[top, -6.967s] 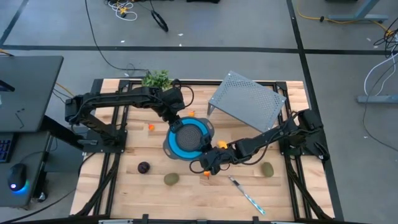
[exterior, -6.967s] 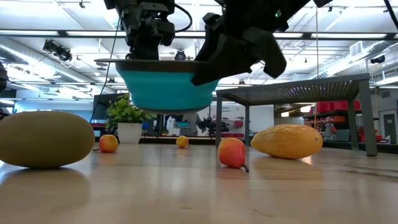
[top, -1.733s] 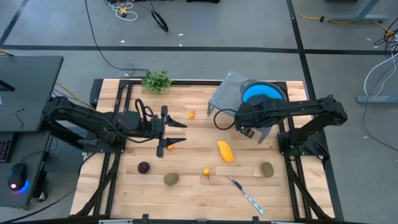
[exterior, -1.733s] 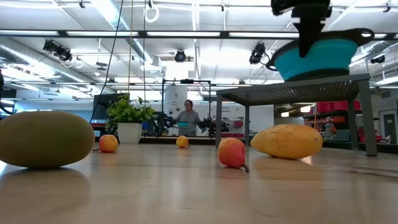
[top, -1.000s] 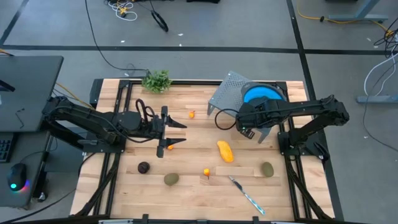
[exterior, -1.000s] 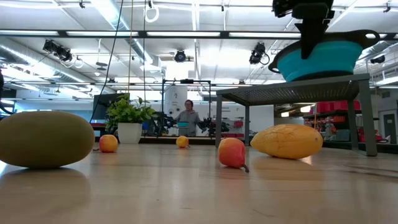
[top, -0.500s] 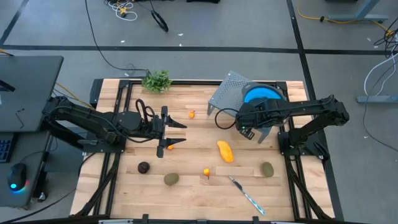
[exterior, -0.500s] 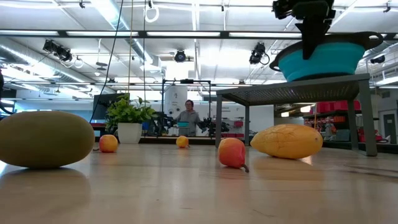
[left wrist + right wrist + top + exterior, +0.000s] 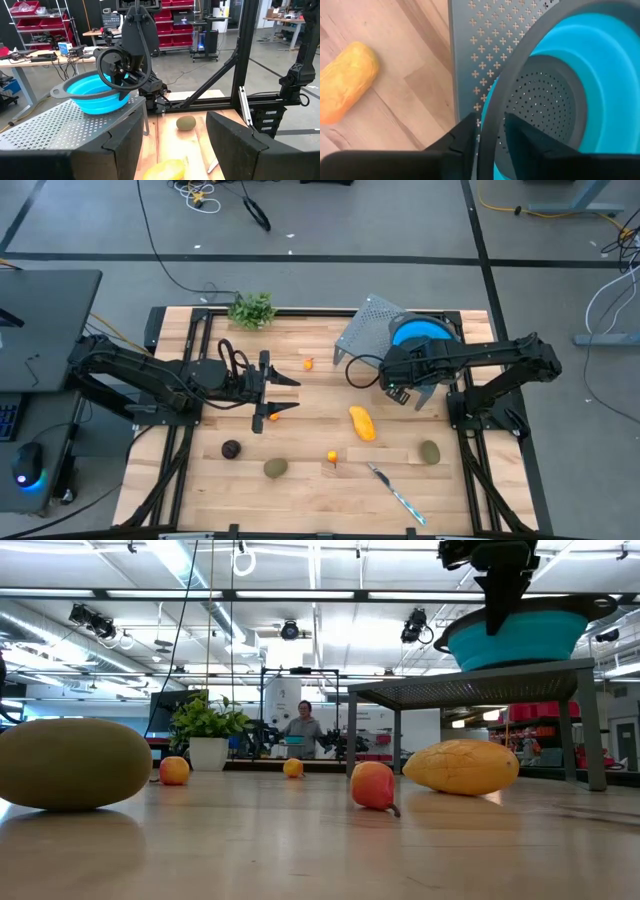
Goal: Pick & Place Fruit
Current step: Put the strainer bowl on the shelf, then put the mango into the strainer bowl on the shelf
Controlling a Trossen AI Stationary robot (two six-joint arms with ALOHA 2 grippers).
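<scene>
A blue colander [image 9: 570, 90] sits on the perforated metal shelf [image 9: 375, 340] at the table's far right. My right gripper [image 9: 489, 137] slants down over it, slightly open, one finger on each side of its dark rim. On the wood lie a yellow fruit [image 9: 362, 423], two olive ovals [image 9: 276, 468] [image 9: 429, 452], a purple ball [image 9: 231, 448] and small orange fruits [image 9: 308, 363] [image 9: 332, 457] [image 9: 272, 417]. My left gripper [image 9: 297, 395] hangs level above the table's left half, open, holding nothing. My right gripper's fingers [image 9: 462, 137] stand astride the colander's rim [image 9: 487, 117], one inside the bowl and one outside, coming from above at a slant. Whether they touch the rim I cannot tell. The colander rests on the shelf by its base.
A silver knife with a blue handle [image 9: 397, 493] lies near the front edge. A leafy sprig [image 9: 252, 310] stands at the far left corner. The shelf's legs [image 9: 397, 735] rise from the table right of centre. A person [image 9: 303, 725] is far off in the room.
The colander has moved from above the table's middle onto the shelf. Both arms have moved.
</scene>
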